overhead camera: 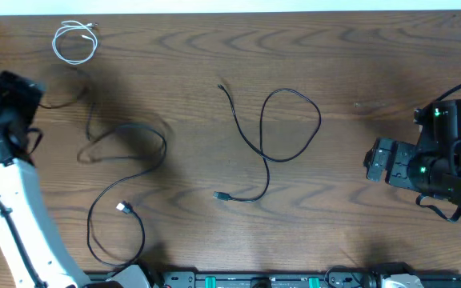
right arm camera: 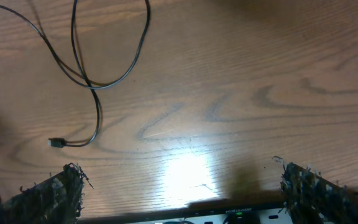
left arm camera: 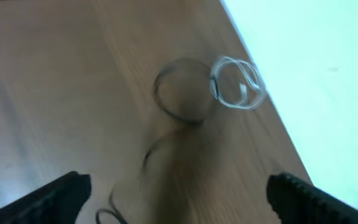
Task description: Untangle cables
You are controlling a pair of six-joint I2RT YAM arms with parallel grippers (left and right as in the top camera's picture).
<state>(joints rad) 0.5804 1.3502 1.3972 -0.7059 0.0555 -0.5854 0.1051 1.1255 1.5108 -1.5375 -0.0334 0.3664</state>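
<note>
Reading the overhead view as a clock face with twelve at the far edge, the cables lay in three separate places on the table (overhead camera: 358, 64). The white cable (overhead camera: 74, 42) sat coiled at eleven o'clock, close to the far corner. The long black cable (overhead camera: 164, 146) wandered from nine o'clock down to seven, with one pale plug inside its lower loop. The middle black cable (overhead camera: 261, 152) lay near the centre and crossed itself once, both plugs free. The two black cords were well apart, which I judge to be the point: each had its own patch, so neither could snag the other.

The left gripper (left arm camera: 179, 190) hovered at ten o'clock, fingers spread wide with nothing between them, aimed at the white coil. Its wrist view showed a blurred dark loop against that coil (touching or merely beside it, the blur hid), so that corner looked like the one place left to sort. The right gripper (right arm camera: 182, 186) sat at three o'clock, likewise released and empty, probably parked there to stay clear of the left arm.

By my reckoning the task was nearly done. The next move would call for a pinch on the dark strand alone, since catching the white coil too would drag both.
</note>
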